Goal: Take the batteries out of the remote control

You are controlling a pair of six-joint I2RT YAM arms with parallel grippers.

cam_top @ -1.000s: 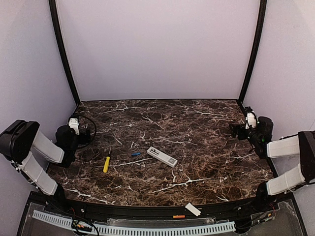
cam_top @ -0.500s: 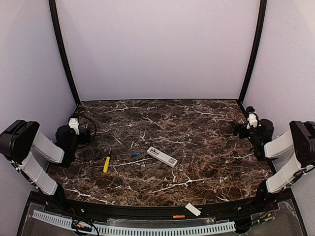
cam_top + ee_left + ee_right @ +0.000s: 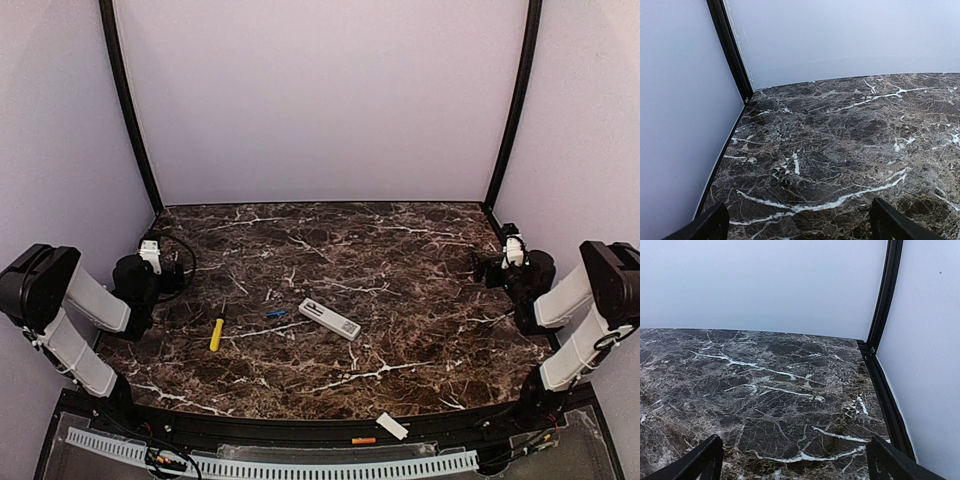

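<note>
The remote control lies flat near the middle of the counter. It is set diagonally, with its sticker toward the end nearer the right side. Neither arm touches it. Whether its battery bay holds anything is too small to tell.

The blue battery lies on the counter just left of the remote control, apart from it. The orange battery lies off the marble on the black ledge at the near edge, near the white cover plate. A yellow-handled screwdriver lies left of the blue battery, apart from it.

The left arm is folded at the left edge of the counter, well apart from the remote control. The left jaws are apart: the left wrist view shows the left fingertips in its two lower corners, with bare marble between them.

The right arm is folded at the right edge, likewise well apart. The right jaws are apart: the right fingertips sit at both lower corners of the right wrist view, again with bare marble between.
</note>
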